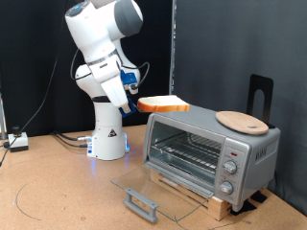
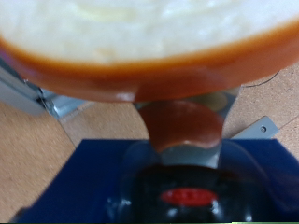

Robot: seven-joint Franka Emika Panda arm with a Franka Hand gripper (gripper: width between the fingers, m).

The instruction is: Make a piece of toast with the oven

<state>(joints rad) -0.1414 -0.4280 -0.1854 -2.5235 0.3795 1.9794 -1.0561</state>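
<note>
Toast in the air, oven door lying open.
The fingers point(image 1: 137, 103) are gripping a spatula with the toast point(image 1: 163, 104) on it above the oven point(image 1: 206, 149) near the desk's point(image 1: 58, 192) back edge; rack is sitting bare.

The oven point(image 1: 211, 149) has a brushed silver-grey metal shell with a dull sheen, a clear glass door point(image 1: 153, 190) folded flat, and a thin wire rack point(image 1: 187, 153) inside. On its roof lies a round board point(image 1: 242, 121) of pale, matt wood. The piece of toast point(image 1: 161, 104) looks soft and porous on its pale face — its crust point(image 2: 159, 70) smooth, orange-brown, slightly glossy. The arm point(image 1: 101, 48) is white glossy plastic — the table point(image 1: 58, 192) matt brown wood
</note>
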